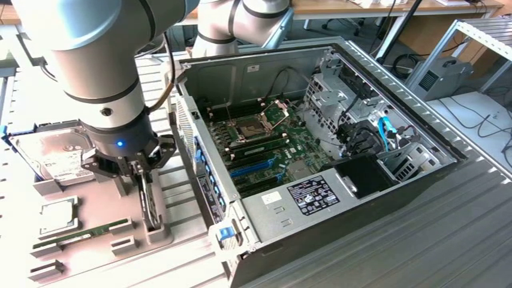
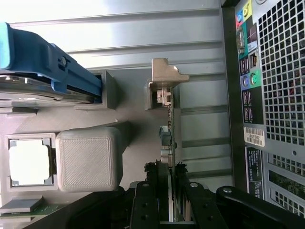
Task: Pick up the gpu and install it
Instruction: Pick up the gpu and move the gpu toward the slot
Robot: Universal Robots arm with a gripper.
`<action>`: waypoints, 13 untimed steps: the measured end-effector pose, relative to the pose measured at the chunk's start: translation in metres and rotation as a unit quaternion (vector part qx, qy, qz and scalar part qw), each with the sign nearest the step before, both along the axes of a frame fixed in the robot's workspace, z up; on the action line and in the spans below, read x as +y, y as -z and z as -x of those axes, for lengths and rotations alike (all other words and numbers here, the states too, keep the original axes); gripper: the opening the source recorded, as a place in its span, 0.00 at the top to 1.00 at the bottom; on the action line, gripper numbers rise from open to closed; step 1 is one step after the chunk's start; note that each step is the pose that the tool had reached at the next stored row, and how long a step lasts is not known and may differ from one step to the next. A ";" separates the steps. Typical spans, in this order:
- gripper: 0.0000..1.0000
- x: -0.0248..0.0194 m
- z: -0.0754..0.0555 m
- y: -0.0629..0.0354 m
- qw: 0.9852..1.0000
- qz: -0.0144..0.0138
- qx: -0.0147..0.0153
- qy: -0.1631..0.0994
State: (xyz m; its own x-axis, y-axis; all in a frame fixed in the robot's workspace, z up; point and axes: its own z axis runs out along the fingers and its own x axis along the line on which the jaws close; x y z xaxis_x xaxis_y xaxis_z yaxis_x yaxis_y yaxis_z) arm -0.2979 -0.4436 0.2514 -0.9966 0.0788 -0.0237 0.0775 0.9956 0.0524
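Observation:
The gpu (image 1: 147, 201) stands on edge in a slot of the grey holder tray (image 1: 160, 231), at the exterior view's left beside the open computer case (image 1: 320, 150). My gripper (image 1: 144, 175) hangs straight down over it. In the wrist view the gpu (image 2: 170, 133) is a thin card seen edge-on. It runs from between my black fingers (image 2: 147, 202) to a grey end post (image 2: 164, 78) of the tray. My gripper (image 2: 170, 202) is shut on the card's middle, one finger on each face. The card still sits in its slot.
On the tray lie a silver hard drive (image 1: 56, 157) in a blue frame, a processor chip (image 1: 57, 217) and a green memory stick (image 1: 84, 233). The case's motherboard shows blue card slots (image 1: 252, 169). The case's perforated back panel (image 2: 279, 95) is close beside the card.

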 end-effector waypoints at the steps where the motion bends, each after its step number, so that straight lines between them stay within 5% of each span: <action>1: 0.73 0.0000 0.000 -0.0007 1.000 0.000 0.000 0.000; 13: 0.73 0.0000 0.000 -0.0096 1.000 0.000 0.000 0.000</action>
